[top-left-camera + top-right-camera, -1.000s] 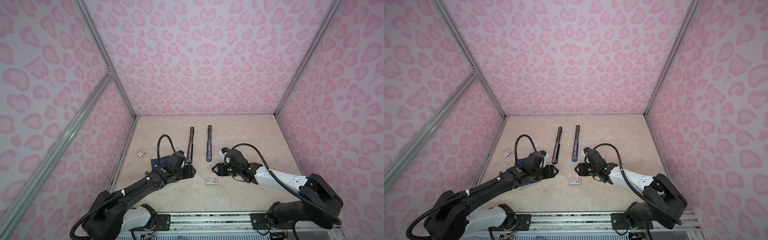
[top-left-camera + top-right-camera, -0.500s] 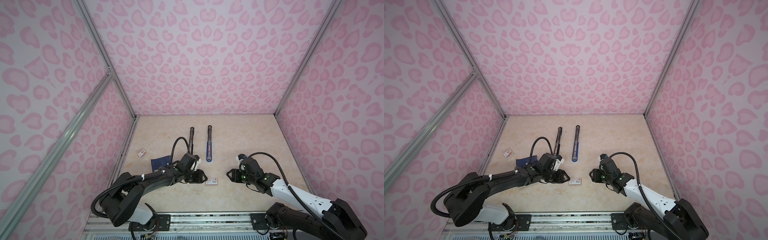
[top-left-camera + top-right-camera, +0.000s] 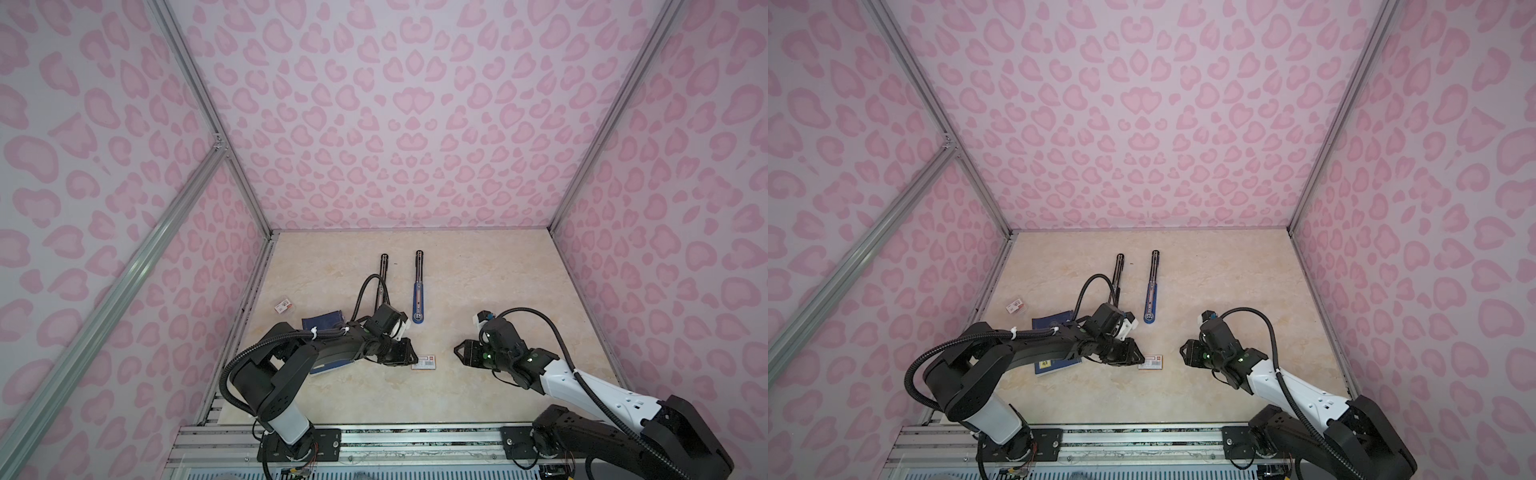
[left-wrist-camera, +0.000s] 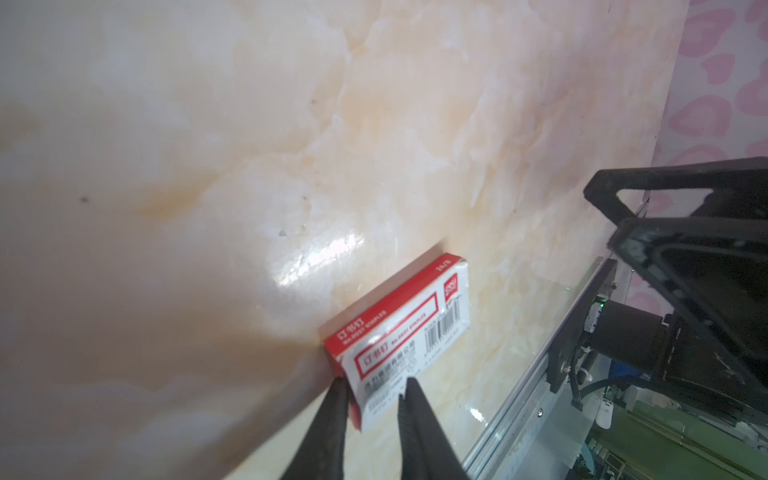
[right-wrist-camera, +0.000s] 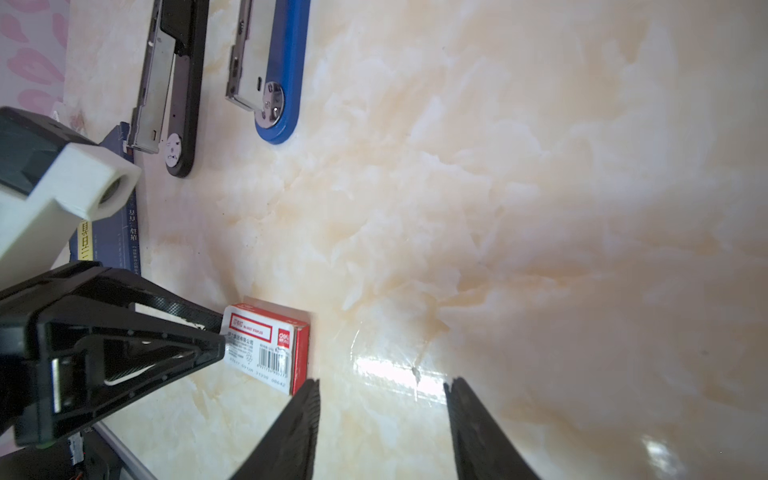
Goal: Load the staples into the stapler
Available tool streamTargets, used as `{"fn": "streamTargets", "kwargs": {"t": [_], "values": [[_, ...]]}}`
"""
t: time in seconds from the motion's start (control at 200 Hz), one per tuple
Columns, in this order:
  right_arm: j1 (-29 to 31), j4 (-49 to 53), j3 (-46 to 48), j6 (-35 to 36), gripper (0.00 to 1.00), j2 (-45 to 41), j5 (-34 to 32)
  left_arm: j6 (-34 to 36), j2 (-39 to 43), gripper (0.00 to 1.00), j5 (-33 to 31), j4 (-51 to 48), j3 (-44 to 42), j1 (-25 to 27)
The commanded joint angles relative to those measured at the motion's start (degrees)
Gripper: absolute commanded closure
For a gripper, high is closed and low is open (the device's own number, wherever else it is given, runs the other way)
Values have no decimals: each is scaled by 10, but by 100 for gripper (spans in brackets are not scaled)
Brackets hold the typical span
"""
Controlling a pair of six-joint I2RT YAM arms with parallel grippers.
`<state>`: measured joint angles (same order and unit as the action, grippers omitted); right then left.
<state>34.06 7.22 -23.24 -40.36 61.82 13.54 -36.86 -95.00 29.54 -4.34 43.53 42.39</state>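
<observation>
Findings against the earlier frames: the left claw [image 3: 409, 356] has moved from the near end of the black stapler [image 3: 382, 274] across to the staple box [image 3: 424, 361], and its jaws have drawn in. Its tips now meet the box's left end. The right claw [image 3: 457, 351] has backed off from the box to the right and has held that place for the last half second. The box has not shifted.

Left claw: its wrist view shows one corner of the box between the two narrowed fingers. Whether they clamp it cannot be told. Right claw: released, jaws about half open, only bare table [image 3: 478, 282] between them.

The black stapler and the blue stapler [image 3: 417, 291] lie side by side, not touching, on the far middle of the table. Each is folded out flat into a long bar, with a bright metal channel along it and a rounded end toward the arms. Loose staples cannot be made out in any view.

The box is a small flat cardboard carton: white top with a red border, red sides, a barcode. The table is glossy, cream and marble-patterned. A dark blue booklet [image 3: 322, 324] lies partly under the left arm.
</observation>
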Motion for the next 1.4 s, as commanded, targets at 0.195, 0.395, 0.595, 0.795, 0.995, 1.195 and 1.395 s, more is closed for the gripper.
{"fn": "streamTargets", "kwargs": {"t": [0.195, 0.395, 0.595, 0.795, 0.995, 1.195, 1.395], "values": [[0, -8, -6, -3, 48, 9, 2, 11, -21, 95, 12, 0, 12, 0], [1, -11, -7, -4, 49, 19, 9, 6, -7, 97, -1, 1, 1, -6], [9, -35, -11, -10, 49, 41, 17, 0, 31, 97, -26, 4, -31, -31], [47, -62, -41, -13, 51, 104, 21, -4, 65, 97, -56, 3, -63, -57], [91, -89, -83, -21, 54, 178, 24, -2, 90, 97, -64, 5, -85, -84], [123, -100, -123, -27, 52, 232, 23, 11, 76, 97, -44, 5, -80, -86], [135, -107, -135, -36, 54, 255, 18, 14, 79, 97, -42, 4, -82, -86]]}}
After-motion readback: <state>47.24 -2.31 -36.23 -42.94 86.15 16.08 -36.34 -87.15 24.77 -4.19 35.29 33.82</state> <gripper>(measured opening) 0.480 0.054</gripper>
